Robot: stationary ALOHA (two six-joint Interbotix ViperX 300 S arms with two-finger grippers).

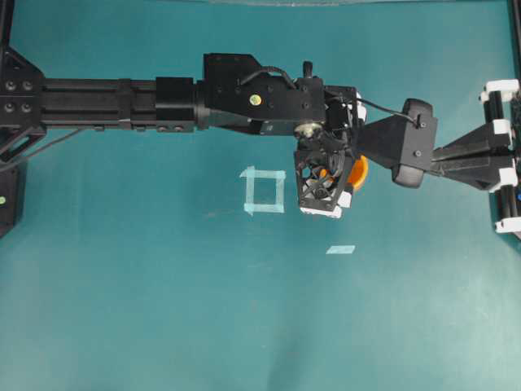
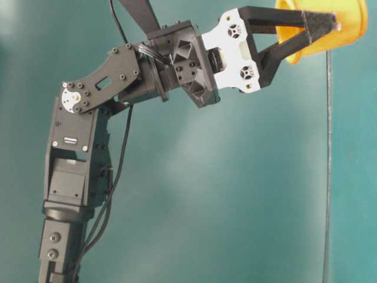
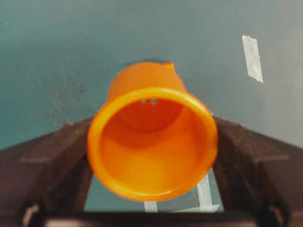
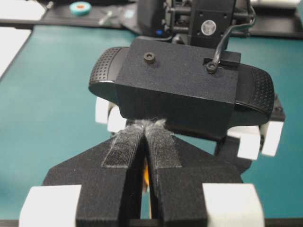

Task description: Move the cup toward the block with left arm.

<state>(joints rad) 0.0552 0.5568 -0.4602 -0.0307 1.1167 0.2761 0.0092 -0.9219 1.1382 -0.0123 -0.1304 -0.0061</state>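
Right, my left gripper point(image 3: 151, 156) stands wide, its two black fingers point(image 3: 57, 161) pressed against either side of the small round orange-yellow plastic cup point(image 3: 151, 142). The cup is lifted off the teal surface point(image 1: 163, 309) and tipped so its mouth faces the wrist camera; I see only bare orange wall and floor inside it. Behind its base a sliver of orange point(image 3: 169, 65) peeks out; I cannot tell whether that is the block. A pale tape square point(image 1: 264, 191) lies just beside the gripper, a short tape strip point(image 1: 340, 249) below. My right gripper point(image 4: 146, 137) sits shut and empty.
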